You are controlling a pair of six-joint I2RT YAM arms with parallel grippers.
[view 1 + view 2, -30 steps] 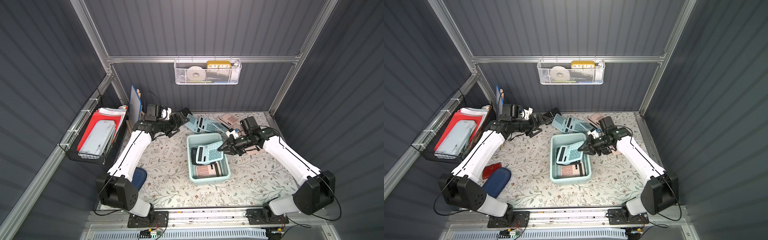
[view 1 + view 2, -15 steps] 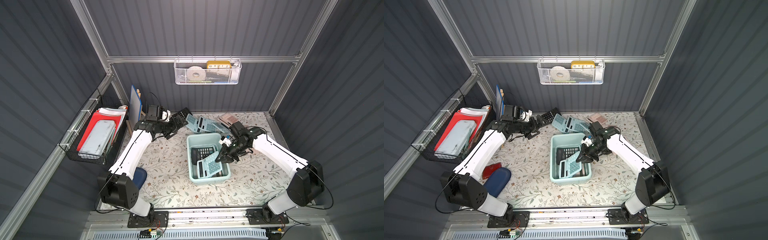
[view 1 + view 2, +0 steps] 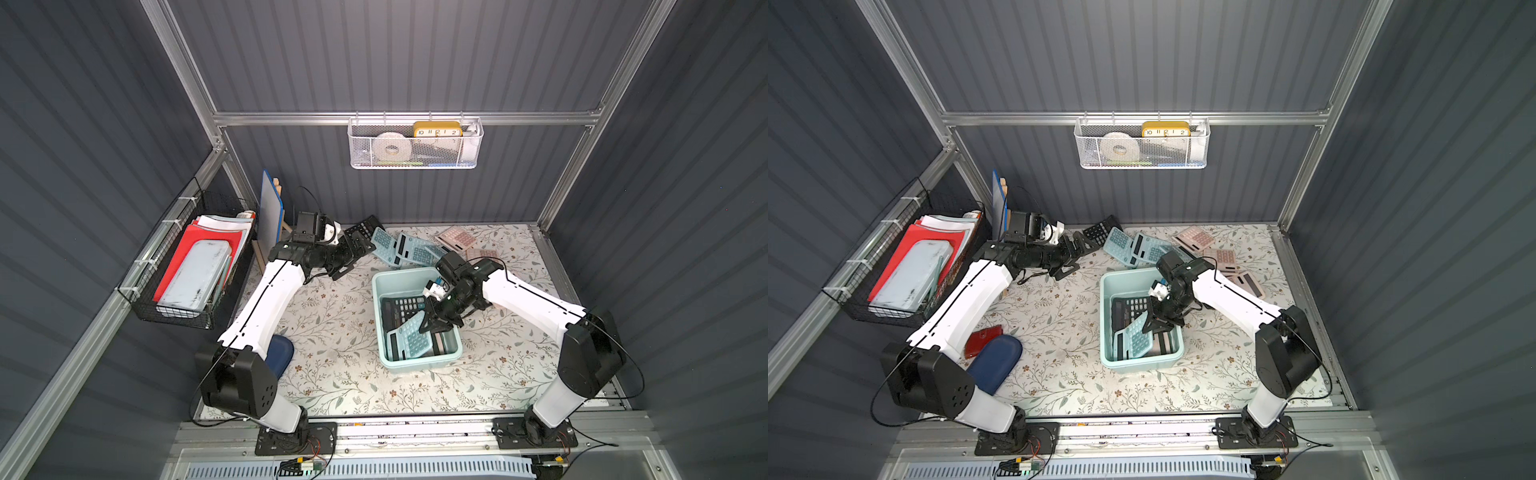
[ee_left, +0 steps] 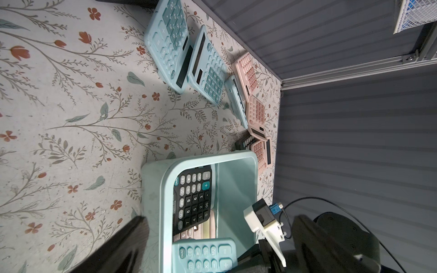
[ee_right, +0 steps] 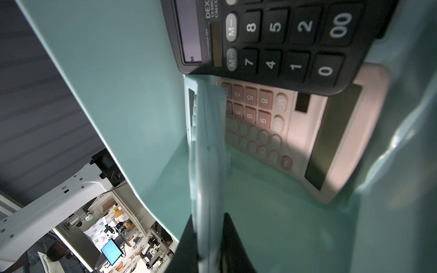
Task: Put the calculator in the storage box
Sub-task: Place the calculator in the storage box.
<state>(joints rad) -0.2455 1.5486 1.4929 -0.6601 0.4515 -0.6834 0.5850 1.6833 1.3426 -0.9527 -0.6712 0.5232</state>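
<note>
I see the blue calculator (image 3: 409, 338) tilted inside the storage box (image 3: 419, 366), mid-bench (image 3: 332, 332), over a black calculator (image 3: 399, 307) and a pink calculator (image 5: 272, 123), my right gripper (image 3: 430, 323) clamped on its edge, my left gripper (image 3: 352, 254) spread wide, far left, empty

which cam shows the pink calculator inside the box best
The right wrist view: the pink calculator lies on the storage box floor, keys and display plain, partly under the black calculator. The left wrist view shows only a strip; in both top views it is mostly covered.
</note>
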